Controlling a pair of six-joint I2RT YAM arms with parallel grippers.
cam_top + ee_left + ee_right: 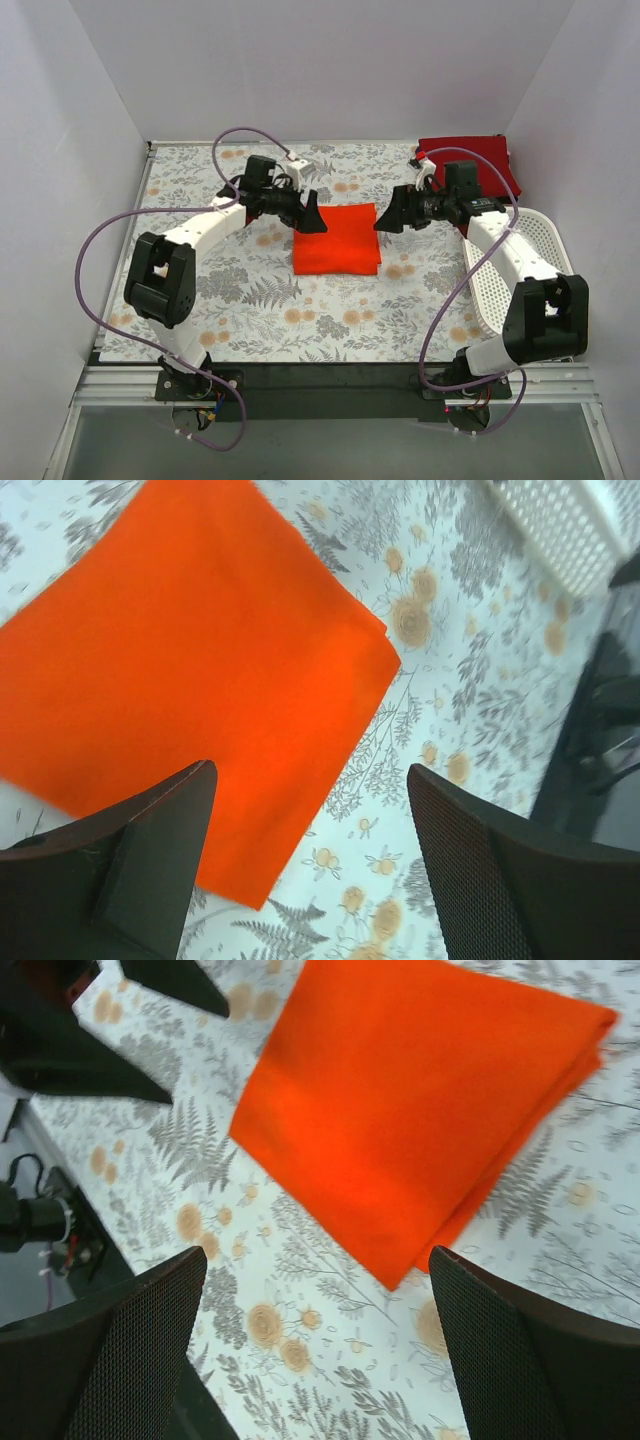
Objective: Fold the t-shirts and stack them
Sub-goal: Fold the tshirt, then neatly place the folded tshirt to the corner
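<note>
The orange-red t-shirt lies folded into a flat rectangle at the middle of the floral cloth. It fills the upper part of the left wrist view and of the right wrist view. My left gripper hovers over its left edge, open and empty. My right gripper hovers at its upper right corner, open and empty. The crimson t-shirt lies folded at the back right corner, behind the right arm. No blue shirt shows.
A white perforated basket stands along the right side, partly under my right arm; its corner shows in the left wrist view. The floral cloth covers the table. White walls close in the back and sides.
</note>
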